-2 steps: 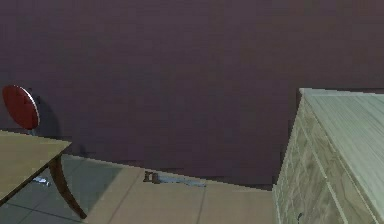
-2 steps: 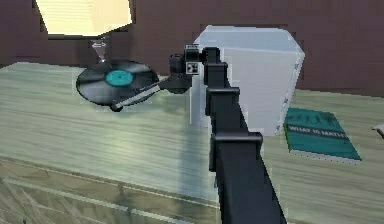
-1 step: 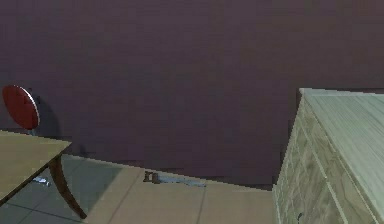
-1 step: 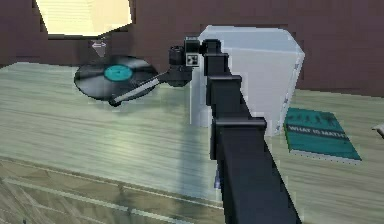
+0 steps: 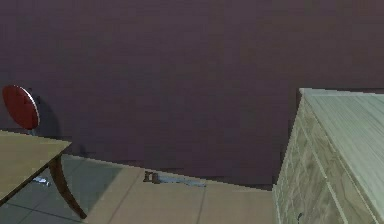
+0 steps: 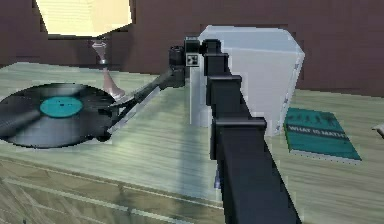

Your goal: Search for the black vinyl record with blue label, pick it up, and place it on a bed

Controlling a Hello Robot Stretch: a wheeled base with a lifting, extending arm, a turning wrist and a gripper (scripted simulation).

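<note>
The black vinyl record (image 6: pixel 52 110), blue-labelled, is a flat glossy disc. It lies on the pale plank-grained dresser top (image 6: pixel 170 150) beside a cream-shaded lamp (image 6: pixel 85 15). The gripper (image 6: pixel 112 112) has its thin fingers by the record's edge; whether it holds anything I cannot tell. A white box (image 6: pixel 250 70) and a teal book (image 6: pixel 320 135) lie farther right. Ahead, tiled floor (image 5: pixel 190 205) runs open between a wooden table (image 5: pixel 25 160) and the dresser (image 5: pixel 340 150) — up to a dark purple wall (image 5: pixel 180 70).

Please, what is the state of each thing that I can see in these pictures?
Black vinyl record with blue label: lying flat on the pale wooden dresser top.
Cream-shaded table lamp: standing upright.
Green book: closed, lying flat.
Gripper: near the record's edge; cannot tell whether it holds anything.
Red round-backed chair: standing upright.
</note>
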